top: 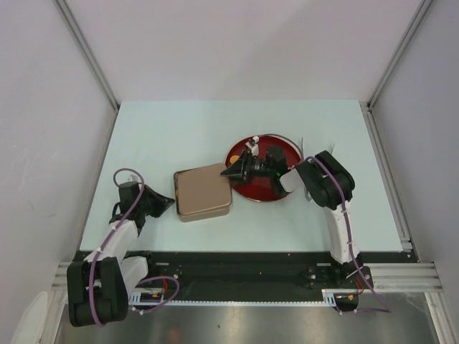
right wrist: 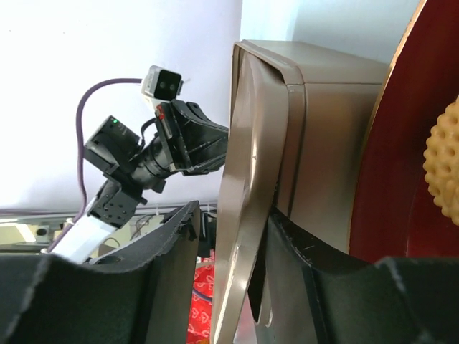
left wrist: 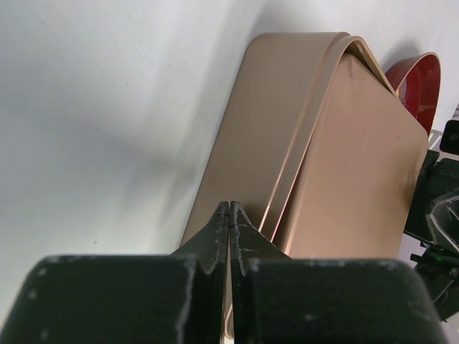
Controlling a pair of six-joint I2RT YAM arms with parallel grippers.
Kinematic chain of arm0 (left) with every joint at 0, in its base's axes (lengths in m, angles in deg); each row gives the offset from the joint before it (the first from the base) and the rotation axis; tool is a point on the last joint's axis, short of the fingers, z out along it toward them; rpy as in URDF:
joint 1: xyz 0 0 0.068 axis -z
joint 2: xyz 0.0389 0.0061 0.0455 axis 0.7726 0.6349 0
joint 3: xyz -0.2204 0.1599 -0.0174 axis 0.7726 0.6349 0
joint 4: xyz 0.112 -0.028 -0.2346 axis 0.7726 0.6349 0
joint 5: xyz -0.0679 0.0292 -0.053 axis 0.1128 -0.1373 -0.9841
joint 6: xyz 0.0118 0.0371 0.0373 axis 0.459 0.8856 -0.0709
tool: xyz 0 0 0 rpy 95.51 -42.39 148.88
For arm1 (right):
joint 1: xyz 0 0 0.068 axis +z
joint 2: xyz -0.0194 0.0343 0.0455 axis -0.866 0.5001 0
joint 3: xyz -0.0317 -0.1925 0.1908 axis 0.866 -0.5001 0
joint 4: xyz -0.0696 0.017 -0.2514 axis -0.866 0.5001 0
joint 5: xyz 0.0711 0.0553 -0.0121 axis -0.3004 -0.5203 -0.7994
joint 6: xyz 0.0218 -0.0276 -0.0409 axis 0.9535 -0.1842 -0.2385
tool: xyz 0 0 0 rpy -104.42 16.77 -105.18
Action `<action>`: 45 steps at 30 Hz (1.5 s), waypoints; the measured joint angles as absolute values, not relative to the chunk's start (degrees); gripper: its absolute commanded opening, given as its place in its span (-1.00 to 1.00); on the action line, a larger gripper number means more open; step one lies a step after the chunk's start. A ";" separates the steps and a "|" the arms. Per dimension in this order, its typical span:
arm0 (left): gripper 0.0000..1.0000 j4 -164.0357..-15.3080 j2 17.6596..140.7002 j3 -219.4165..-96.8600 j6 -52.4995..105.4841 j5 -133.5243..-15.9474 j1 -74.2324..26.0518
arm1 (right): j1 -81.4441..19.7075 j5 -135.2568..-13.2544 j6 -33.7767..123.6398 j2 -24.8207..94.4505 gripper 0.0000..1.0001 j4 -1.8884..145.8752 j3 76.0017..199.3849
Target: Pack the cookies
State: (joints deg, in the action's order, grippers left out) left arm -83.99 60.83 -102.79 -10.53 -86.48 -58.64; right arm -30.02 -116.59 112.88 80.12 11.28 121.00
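Note:
The tan square tin [top: 203, 192] sits left of the dark-red plate [top: 262, 192]. In the right wrist view its lid [right wrist: 251, 143] tilts up off the tin body [right wrist: 330, 143]. My right gripper [top: 231, 172] [right wrist: 233, 215] is open, and its jaws straddle the lid's raised edge with a gap on the left side. My left gripper [top: 170, 204] [left wrist: 229, 208] is shut and empty, its tips against the tin's left side wall [left wrist: 265, 129]. One orange bumpy cookie [right wrist: 445, 165] shows on the plate [right wrist: 387, 186]. The other cookies are hidden.
The right arm's wrist covers most of the plate in the top view. The left arm [right wrist: 143, 158] shows beyond the tin in the right wrist view. The plate's rim [left wrist: 416, 79] is just right of the tin. Light table surface [top: 179, 136] lies beyond.

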 measured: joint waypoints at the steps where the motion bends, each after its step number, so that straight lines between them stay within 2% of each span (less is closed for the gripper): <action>1: -0.99 -83.99 60.83 -102.79 -10.53 -86.48 -58.64 | -30.02 -116.57 111.96 79.64 -0.07 12.35 121.00; 8: -0.99 -83.99 60.83 -102.79 -10.53 -86.48 -58.67 | -30.04 -115.21 100.16 74.26 -0.08 29.75 123.31; 15: -0.99 -83.99 60.83 -102.79 -10.55 -86.51 -58.67 | -30.11 -109.64 87.39 72.34 -0.35 50.27 127.27; 18: -0.99 -84.02 60.83 -102.79 -10.53 -86.53 -58.67 | -30.26 -107.96 84.07 71.69 -0.35 55.08 129.13; 27: -0.99 -84.02 60.83 -102.79 -10.53 -86.53 -58.67 | -30.26 -104.74 79.33 70.72 -0.38 60.94 130.37; 45: -0.99 -84.02 60.83 -102.79 -10.53 -86.55 -58.67 | -27.53 -103.24 75.59 71.84 -0.30 66.73 136.69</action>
State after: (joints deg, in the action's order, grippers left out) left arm -84.02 60.83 -102.79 -10.53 -86.55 -58.67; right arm -27.53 -103.24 75.59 71.84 66.73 136.69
